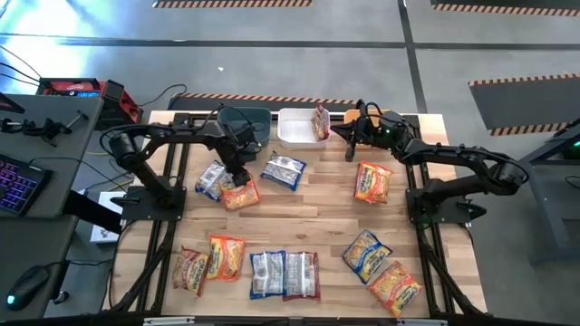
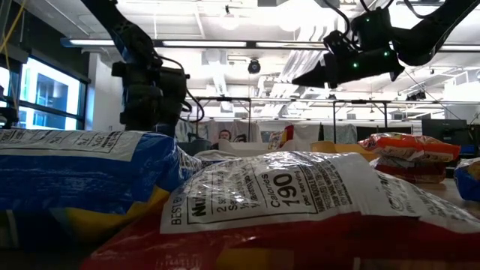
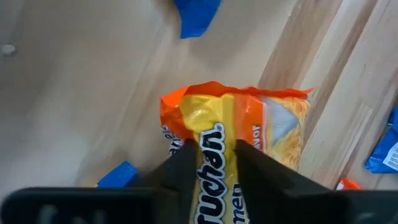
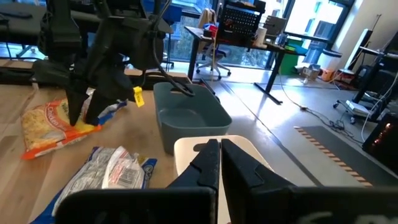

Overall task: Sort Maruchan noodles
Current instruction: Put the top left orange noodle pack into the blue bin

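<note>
White-maroon packet (image 2: 300,202) front, yellow-blue packet (image 2: 75,169) beside; right gripper (image 2: 307,77) overhead.

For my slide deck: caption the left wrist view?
Left gripper closing on an orange Maruchan packet lying on the wooden table.

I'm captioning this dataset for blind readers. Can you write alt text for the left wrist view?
The left gripper pinches an orange noodle packet that lies on the wooden table. Parts of blue packets show at the picture's edges.
</note>
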